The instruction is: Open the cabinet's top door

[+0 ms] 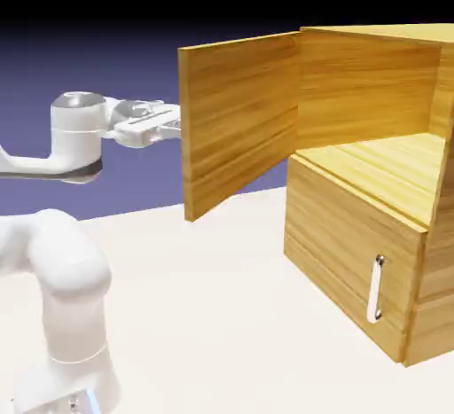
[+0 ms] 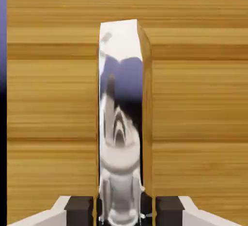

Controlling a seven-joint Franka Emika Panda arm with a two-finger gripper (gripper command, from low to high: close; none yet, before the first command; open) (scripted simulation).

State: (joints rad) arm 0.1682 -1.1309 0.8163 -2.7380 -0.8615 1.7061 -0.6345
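Note:
The light-brown wood-grain cabinet (image 1: pixel 372 93) stands at the exterior view's right. Its top door (image 1: pixel 235 120) is swung wide open toward the left, baring the upper compartment. My gripper (image 1: pixel 168 122) reaches to the door's far face at its free edge, and the door hides the fingertips in this view. In the hand view the door's silver bar handle (image 2: pixel 121 113) runs upright between my two fingers (image 2: pixel 80 209), with the door's wood (image 2: pixel 193 99) filling the picture behind it. My gripper (image 2: pixel 123 210) is shut on that handle.
The lower door (image 1: pixel 341 244) is closed, and its short silver handle (image 1: pixel 376 288) is near the right corner. The white table (image 1: pixel 222 315) stretches out in front of the cabinet. The arm's base (image 1: pixel 62 315) rises at lower left.

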